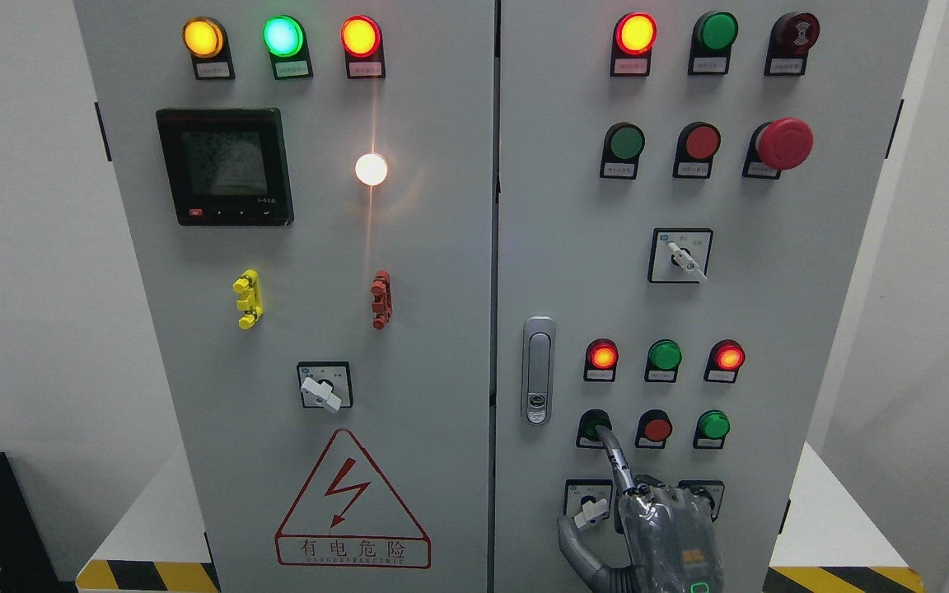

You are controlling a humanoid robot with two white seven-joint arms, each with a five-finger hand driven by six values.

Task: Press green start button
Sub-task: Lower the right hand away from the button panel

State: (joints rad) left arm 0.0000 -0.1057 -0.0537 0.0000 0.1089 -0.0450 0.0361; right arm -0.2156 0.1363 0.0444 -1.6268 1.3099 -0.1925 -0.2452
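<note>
**One fingertip set against the lower green button**

One hand is seen, the right hand point(664, 527), entering from the bottom edge right of the middle at about five o'clock in the head view. Its index finger point(613, 449) is stretched up toward eleven o'clock. The remaining fingers appear folded against the palm, the thumb is held out to the side, and nothing is grasped. The fingertip is laid on or just against the green start button point(592, 424), which sits on the right-hand cabinet door point(771, 329), low on the panel, at the nine o'clock end of a row of three. A red button point(656, 428) lies just beside it at three o'clock, and a second green button point(713, 425) lies beyond that. The door latch point(538, 371) stands near, at ten o'clock from the button, and a rotary switch point(588, 509) sits directly below at six o'clock.

Whether the button has been pushed in cannot be told from this view.

The button is judged to be a rigid, spring-backed plastic cap, fixed in the panel and not to be gripped at all. A short, firm push is called for, delivered square to the door and centred on the cap. The cap is probably smooth, so an off-centre or slanted push could let the fingertip slide off toward the surrounding collar.
</note>
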